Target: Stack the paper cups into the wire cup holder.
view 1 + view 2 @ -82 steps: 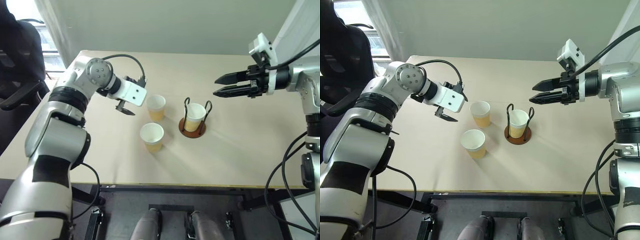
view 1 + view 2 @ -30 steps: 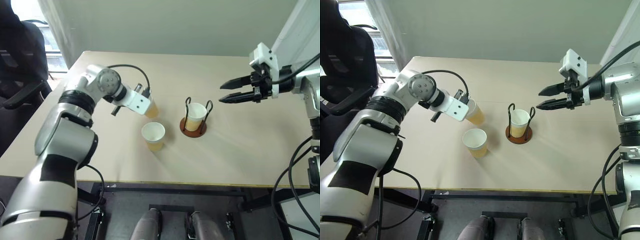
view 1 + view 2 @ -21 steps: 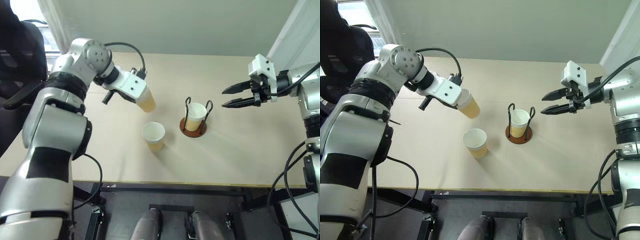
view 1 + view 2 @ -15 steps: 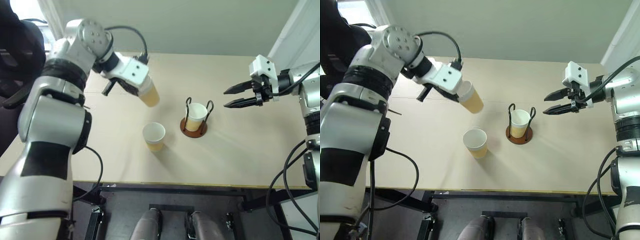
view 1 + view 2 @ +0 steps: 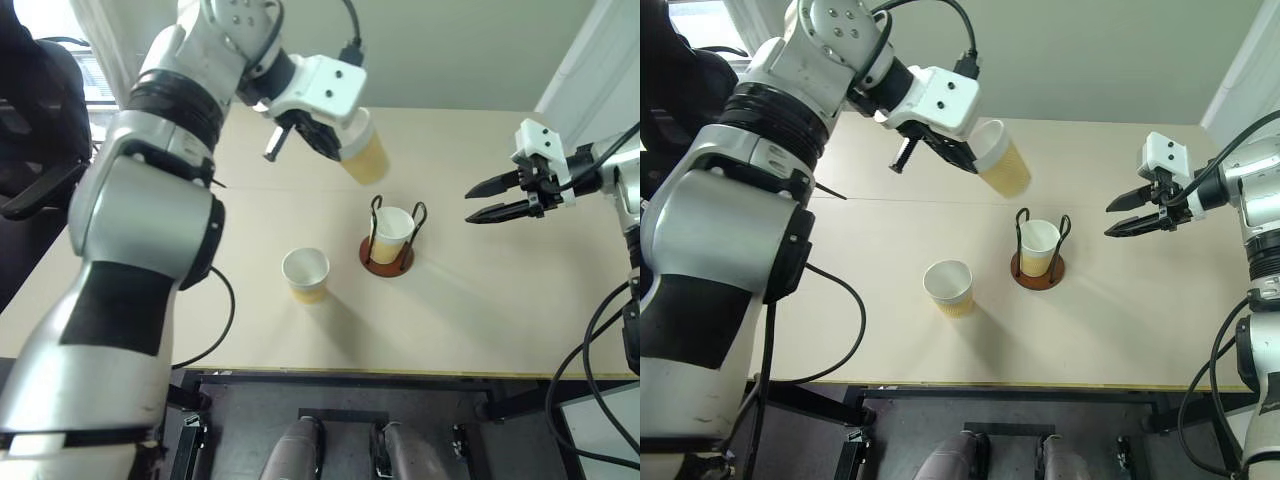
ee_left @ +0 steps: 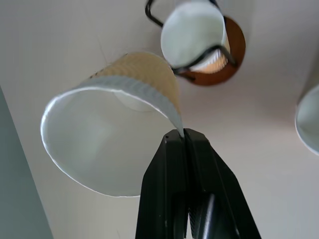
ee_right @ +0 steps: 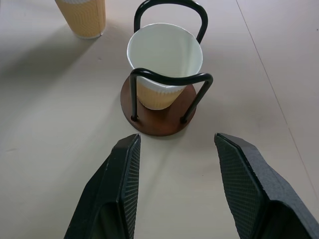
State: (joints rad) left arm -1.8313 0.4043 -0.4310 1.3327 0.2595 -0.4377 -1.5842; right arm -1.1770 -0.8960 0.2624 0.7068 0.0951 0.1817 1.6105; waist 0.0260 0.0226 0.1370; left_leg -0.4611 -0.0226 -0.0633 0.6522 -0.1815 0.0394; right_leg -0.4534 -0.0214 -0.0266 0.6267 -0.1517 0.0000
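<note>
A: Step in hand — a second paper cup [image 5: 1000, 160] is carried in the air, tilted, above and to the left of the wire cup holder [image 5: 1039, 246]. It is pinched by the rim in the fully closed left gripper [image 6: 183, 138].

B: Next move?

A: Judged: the cup must be righted, brought over the holder and lowered between the two wire loops into the cup already seated there [image 7: 165, 63].

B: Containers?

A: One cup is nested in the holder; nothing is seen inside it. A third cup [image 5: 306, 274] is left standing on the table [image 5: 480, 310], near the holder, apparently empty.

B: Other hand?

A: The right gripper [image 5: 488, 199] is held part-open beside the holder, nothing gripped.
</note>
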